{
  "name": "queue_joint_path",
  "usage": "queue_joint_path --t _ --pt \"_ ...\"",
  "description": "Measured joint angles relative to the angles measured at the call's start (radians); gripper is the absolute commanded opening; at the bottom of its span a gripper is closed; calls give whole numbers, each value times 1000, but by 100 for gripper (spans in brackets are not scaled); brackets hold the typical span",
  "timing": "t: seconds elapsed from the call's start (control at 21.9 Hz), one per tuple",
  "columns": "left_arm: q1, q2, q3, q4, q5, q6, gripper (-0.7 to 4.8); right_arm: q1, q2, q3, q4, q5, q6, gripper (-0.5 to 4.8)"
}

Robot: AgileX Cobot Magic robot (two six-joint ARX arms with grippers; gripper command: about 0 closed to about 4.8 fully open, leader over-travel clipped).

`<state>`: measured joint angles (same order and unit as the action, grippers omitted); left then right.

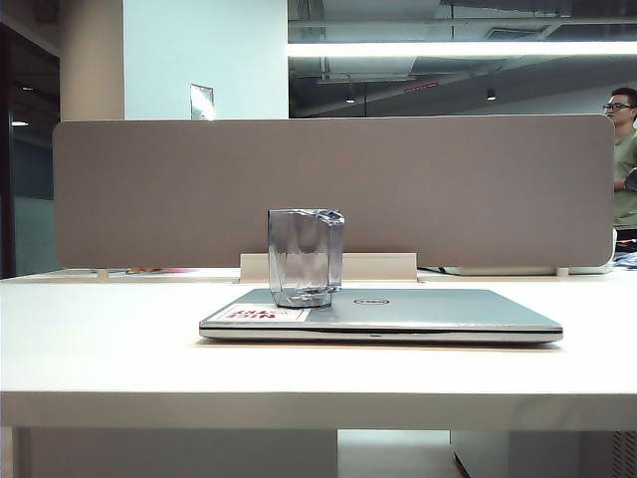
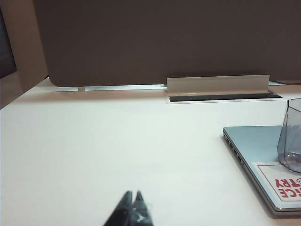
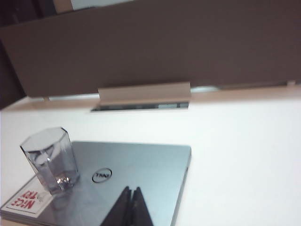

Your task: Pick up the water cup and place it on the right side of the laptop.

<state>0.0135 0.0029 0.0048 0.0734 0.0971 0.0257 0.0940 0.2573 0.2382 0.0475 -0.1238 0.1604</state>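
The water cup (image 1: 305,256), a clear grey-blue faceted tumbler, stands upright on the lid of the closed silver laptop (image 1: 428,311), at its left part beside the white sticker with red print (image 1: 257,314). My right gripper (image 3: 131,190) is shut with nothing in it and hovers over the laptop (image 3: 141,174), apart from the water cup (image 3: 49,159). Over bare table well to the left of the laptop (image 2: 256,146), my left gripper (image 2: 132,194) is shut and empty too; the water cup (image 2: 291,136) shows only at that view's edge. Neither gripper appears in the exterior view.
A grey partition panel (image 1: 328,189) runs along the back of the white table (image 1: 100,339), with a pale cable cover (image 1: 378,265) at its foot behind the laptop. Bare table (image 3: 244,155) lies to the right of the laptop. A person (image 1: 623,159) stands behind the panel at far right.
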Motion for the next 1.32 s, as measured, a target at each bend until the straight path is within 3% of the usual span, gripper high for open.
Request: queue_joint_path --t 0.41,0.68,0.91,1.32 --pt "0 0 0 -3 0 0 -4 84 350 85 202 -7 0 -5" --pt "0 0 0 -3 0 0 -4 227 623 89 345 17 0 -5" --pt "0 0 0 -3 0 0 -4 338 853 181 387 82 -4 -5" --pt "0 0 0 -11 2 0 -4 408 1148 378 419 80 -4 -5"
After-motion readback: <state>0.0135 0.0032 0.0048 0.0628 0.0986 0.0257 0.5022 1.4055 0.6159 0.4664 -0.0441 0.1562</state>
